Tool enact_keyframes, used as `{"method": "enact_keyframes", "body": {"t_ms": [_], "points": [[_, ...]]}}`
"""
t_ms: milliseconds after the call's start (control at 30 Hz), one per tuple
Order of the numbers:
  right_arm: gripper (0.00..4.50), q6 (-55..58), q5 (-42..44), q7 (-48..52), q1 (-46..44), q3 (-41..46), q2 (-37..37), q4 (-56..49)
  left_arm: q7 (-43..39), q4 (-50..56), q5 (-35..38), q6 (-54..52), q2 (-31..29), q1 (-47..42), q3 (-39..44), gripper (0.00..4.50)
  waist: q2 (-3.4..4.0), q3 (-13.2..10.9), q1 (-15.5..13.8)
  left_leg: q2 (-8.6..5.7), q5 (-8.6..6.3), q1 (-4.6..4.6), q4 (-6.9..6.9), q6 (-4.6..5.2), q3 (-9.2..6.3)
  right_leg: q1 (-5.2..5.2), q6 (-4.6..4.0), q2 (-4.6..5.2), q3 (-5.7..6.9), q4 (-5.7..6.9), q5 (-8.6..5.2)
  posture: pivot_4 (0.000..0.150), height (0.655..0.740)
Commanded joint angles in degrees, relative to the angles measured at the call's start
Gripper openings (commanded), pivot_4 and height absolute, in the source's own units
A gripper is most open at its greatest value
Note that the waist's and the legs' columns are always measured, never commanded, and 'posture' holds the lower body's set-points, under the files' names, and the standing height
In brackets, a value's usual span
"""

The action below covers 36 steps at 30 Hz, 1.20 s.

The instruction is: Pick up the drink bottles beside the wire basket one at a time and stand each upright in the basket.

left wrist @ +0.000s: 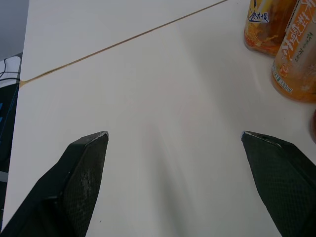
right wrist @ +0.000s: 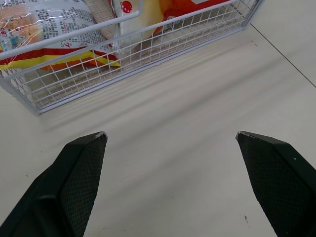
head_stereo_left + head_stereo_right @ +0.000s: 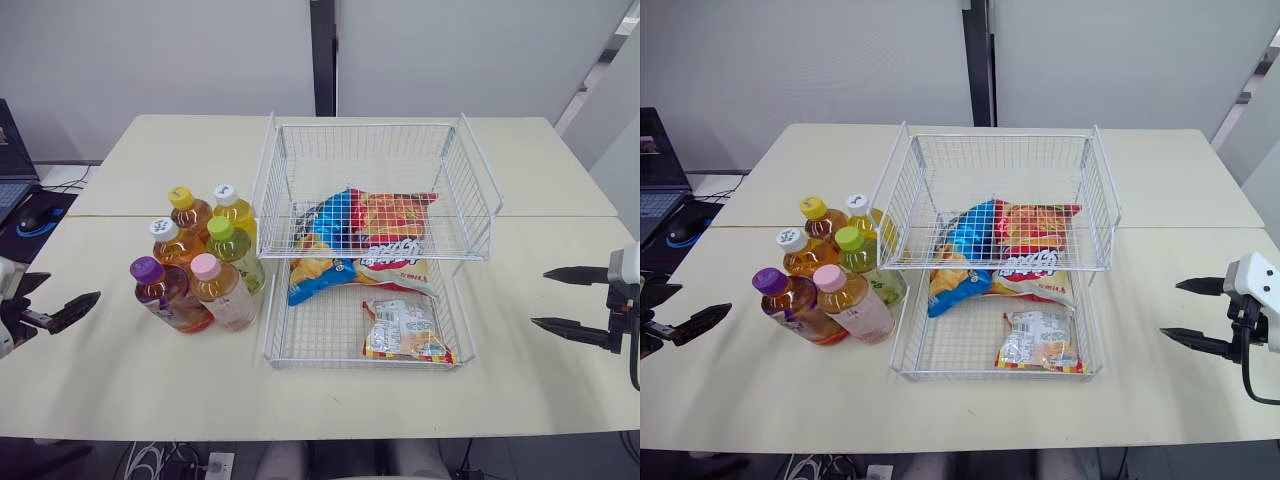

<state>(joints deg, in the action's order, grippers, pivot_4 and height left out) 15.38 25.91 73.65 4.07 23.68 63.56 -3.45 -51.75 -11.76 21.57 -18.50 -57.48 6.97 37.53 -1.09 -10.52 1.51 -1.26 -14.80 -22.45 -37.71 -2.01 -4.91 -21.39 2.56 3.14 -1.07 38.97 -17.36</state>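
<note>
Six plastic drink bottles (image 3: pixel 200 255) w/ coloured caps stand bunched on the pale table (image 3: pixel 120 370), just left of the white wire basket (image 3: pixel 365 125), which already holds snack bags (image 3: pixel 365 235). Left gripper (image 3: pixel 55 297) & right gripper (image 3: pixel 555 300) hang well out to either side, jaws wide apart, empty. I'd send the left for the purple-capped bottle (image 3: pixel 165 290), nearest it on the outer edge: grip mid-body, lift straight up so neighbours don't topple.

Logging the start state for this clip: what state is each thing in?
Wire basket: no bottles inside yet.
Bottles: six, upright, capped, beside the basket.
Snack bags: lying in the basket.
Left gripper: open, empty.
Right gripper: open, empty.
</note>
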Motion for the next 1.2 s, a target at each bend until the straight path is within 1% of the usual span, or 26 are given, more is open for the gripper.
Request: {"method": "enact_keyframes", "body": {"t_ms": [33,300,567,733,867,1033,1200], "points": [[4.5,-0.9,-0.2,-0.3,-0.8,2.4,0.3,0.8,0.7,0.9,1.3,-1.2,0.4,0.1,2.9,4.47,0.0,0.0,0.0,0.0,0.0,0.0,0.0,0.0,0.0,0.0,0.0,0.0,0.0,0.0,0.0,0.15,0.74],[4.5,-3.2,-4.2,-4.7,-3.9,1.9,0.4,6.9,2.8,3.4,1.7,-1.1,3.5,2.9,5.2,4.47,0.0,0.0,0.0,0.0,0.0,0.01,0.0,0.0,0.02,-0.01,0.0,0.01,-0.02,0.0,0.0,0.15,0.74],[4.5,-3.4,-4.8,-7.5,-3.3,3.4,-0.3,7.6,0.5,2.5,5.7,-2.1,4.4,3.2,7.8,4.47,0.0,0.0,0.0,0.0,0.0,0.0,0.0,0.0,0.03,0.0,0.0,0.02,-0.03,0.0,0.0,0.15,0.74],[4.5,-3.2,-4.5,-8.0,-2.5,4.2,-0.9,7.0,1.7,0.8,5.0,-1.4,4.2,2.4,7.9,4.47,0.0,0.0,0.0,0.0,0.0,0.01,0.0,0.0,0.03,0.0,0.0,0.01,-0.02,0.0,0.0,0.15,0.74],[4.5,-2.4,-3.6,-7.3,-1.1,5.3,-1.1,6.5,-1.2,-0.2,6.9,-1.2,4.0,1.6,8.1,4.47,0.0,0.0,0.0,-0.01,0.0,0.01,0.0,0.0,0.04,0.0,0.0,0.01,-0.02,0.0,0.0,0.15,0.74],[4.5,-1.9,-3.2,-6.7,0.9,6.9,-1.1,5.3,-2.5,0.1,7.6,-2.2,3.8,1.1,7.4,4.47,0.0,0.0,0.0,-0.01,0.0,0.01,0.0,0.0,0.03,0.01,0.0,0.01,-0.01,0.0,0.0,0.15,0.74],[4.5,2.7,0.3,-7.5,2.1,10.0,-2.5,-0.6,-2.6,0.8,8.0,-3.5,4.2,0.2,6.0,4.47,0.0,0.0,0.0,0.0,0.0,0.01,0.0,0.0,0.03,0.0,0.0,0.0,-0.02,0.01,0.0,0.15,0.74]]}}
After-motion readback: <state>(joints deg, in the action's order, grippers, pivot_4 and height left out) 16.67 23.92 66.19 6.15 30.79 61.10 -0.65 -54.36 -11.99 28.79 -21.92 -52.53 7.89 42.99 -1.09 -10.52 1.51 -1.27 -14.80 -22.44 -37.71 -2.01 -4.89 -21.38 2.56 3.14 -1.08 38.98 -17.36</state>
